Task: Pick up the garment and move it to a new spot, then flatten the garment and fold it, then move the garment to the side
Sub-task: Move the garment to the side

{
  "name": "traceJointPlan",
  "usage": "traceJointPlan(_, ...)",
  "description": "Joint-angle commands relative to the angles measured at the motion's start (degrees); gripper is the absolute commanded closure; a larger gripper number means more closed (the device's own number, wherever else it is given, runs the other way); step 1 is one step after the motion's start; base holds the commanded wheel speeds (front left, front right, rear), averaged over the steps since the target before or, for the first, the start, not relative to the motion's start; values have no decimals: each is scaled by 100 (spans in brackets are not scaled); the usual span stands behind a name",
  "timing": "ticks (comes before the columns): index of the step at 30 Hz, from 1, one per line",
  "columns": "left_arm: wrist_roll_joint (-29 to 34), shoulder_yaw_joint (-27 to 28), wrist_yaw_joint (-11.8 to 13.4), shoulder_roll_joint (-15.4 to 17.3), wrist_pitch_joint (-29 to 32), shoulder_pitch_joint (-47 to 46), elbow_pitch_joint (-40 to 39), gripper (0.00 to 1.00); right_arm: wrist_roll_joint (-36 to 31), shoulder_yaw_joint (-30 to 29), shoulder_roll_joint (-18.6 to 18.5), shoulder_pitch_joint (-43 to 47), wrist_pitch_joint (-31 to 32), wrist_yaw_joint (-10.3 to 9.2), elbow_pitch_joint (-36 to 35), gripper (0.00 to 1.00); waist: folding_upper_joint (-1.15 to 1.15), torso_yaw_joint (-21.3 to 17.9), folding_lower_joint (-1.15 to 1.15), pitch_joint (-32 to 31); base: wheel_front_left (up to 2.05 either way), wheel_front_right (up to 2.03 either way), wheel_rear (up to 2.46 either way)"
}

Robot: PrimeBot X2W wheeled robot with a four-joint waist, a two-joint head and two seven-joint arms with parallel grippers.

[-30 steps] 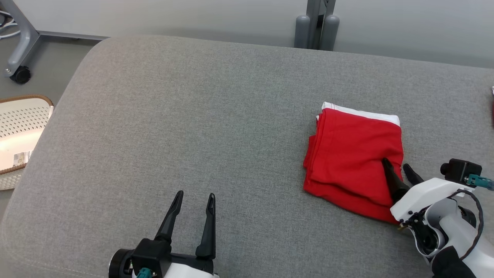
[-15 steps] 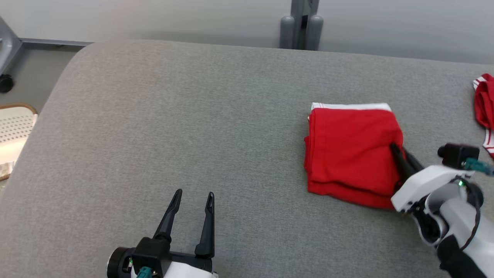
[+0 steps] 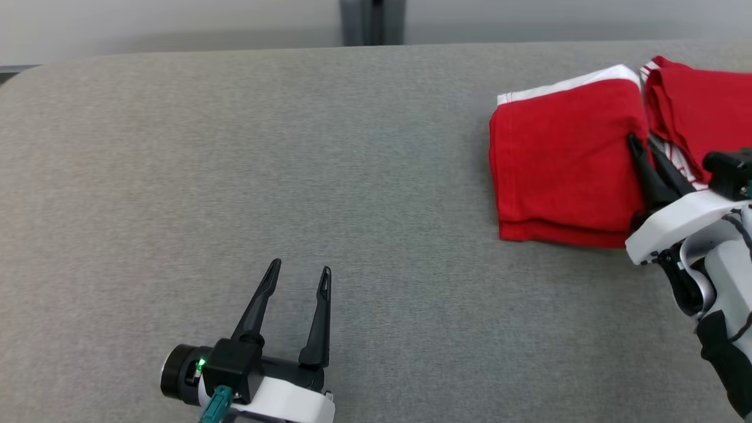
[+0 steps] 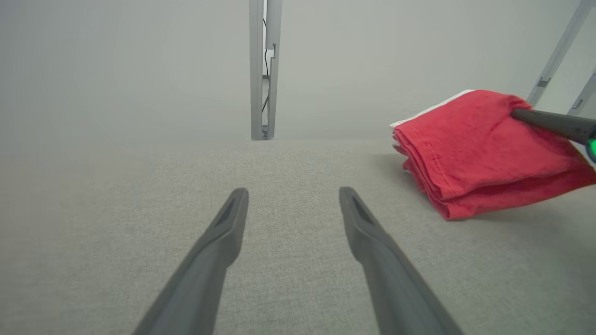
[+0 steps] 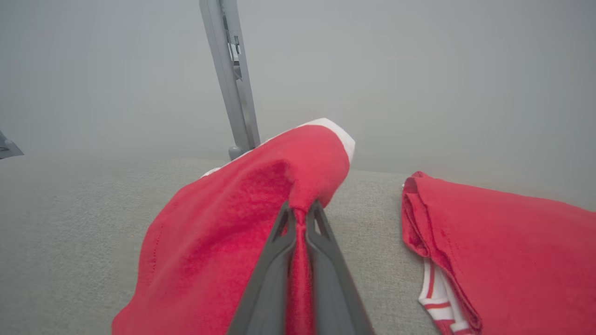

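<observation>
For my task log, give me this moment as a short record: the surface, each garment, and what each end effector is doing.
surface: grey cushion
folded garment: red, white band, pinched at its right edge
second garment: red, striped trim, lying to its right
right end effector: shut on the folded garment
left end effector: open, empty, above bare cushion

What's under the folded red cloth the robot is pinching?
The gray cushion shows around the folded red garment, which is raised at its right side. The right gripper pinches its right edge. Anything directly beneath is hidden by the cloth.
</observation>
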Motion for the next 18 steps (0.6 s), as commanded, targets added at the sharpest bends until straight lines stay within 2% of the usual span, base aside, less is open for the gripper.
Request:
traceJointPlan(1,55,28,-23,33,-24,-123,-9,0,-68,-49,-10,-61,-38,0,-47,100,0,-214,0,151,0,0,0)
traceJointPlan(11,127,17,-98,122,14,-386,-43,0,-560,-408,-8,-277,-37,0,-295,100,0,-801,0,525,0,0,0)
traceJointPlan(18,214,-108,-138,142,281,-766,-629,0,-906,-511,-393,-845,-38,-1,-205,100,0,-884,0,1075,0,0,0)
